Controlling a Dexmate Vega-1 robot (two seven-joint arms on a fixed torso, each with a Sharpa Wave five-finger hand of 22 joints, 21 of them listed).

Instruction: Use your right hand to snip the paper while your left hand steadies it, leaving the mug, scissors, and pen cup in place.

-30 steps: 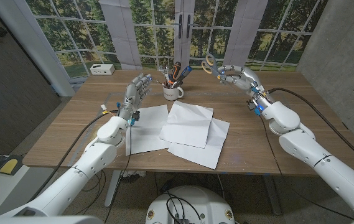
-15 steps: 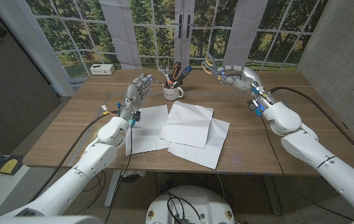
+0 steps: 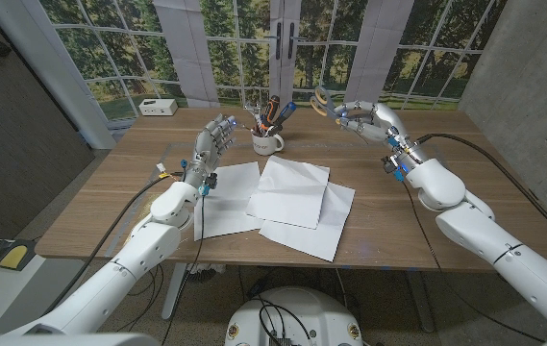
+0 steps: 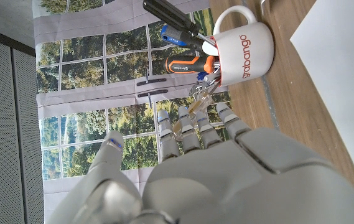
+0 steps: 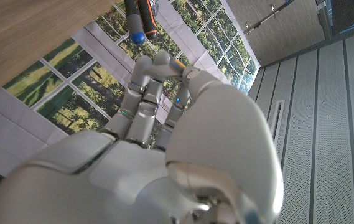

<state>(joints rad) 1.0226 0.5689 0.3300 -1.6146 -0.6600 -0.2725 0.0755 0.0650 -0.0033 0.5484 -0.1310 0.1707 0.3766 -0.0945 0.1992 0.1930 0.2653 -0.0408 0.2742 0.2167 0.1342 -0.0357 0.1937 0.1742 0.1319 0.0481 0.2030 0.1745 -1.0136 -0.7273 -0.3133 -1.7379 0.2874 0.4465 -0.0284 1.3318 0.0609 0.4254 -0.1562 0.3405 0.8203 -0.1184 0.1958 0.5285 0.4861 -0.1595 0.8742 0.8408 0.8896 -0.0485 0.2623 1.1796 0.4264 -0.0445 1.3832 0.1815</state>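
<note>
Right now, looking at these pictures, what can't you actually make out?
- Scissors: in the head view, small and half covered by the right hand; blades unclear.
- Right wrist view: the hand's own back hides what its fingers hold.
- Tools in the mug: the mug hides their lower ends.
- Paper sheets: overlaps hide how many there are.

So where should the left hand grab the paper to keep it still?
Probably the near left sheet of paper: press down from above on its left edge. It lies flat on the table, so nothing sticks up to pinch, and the left hand hovers beside it.
</note>
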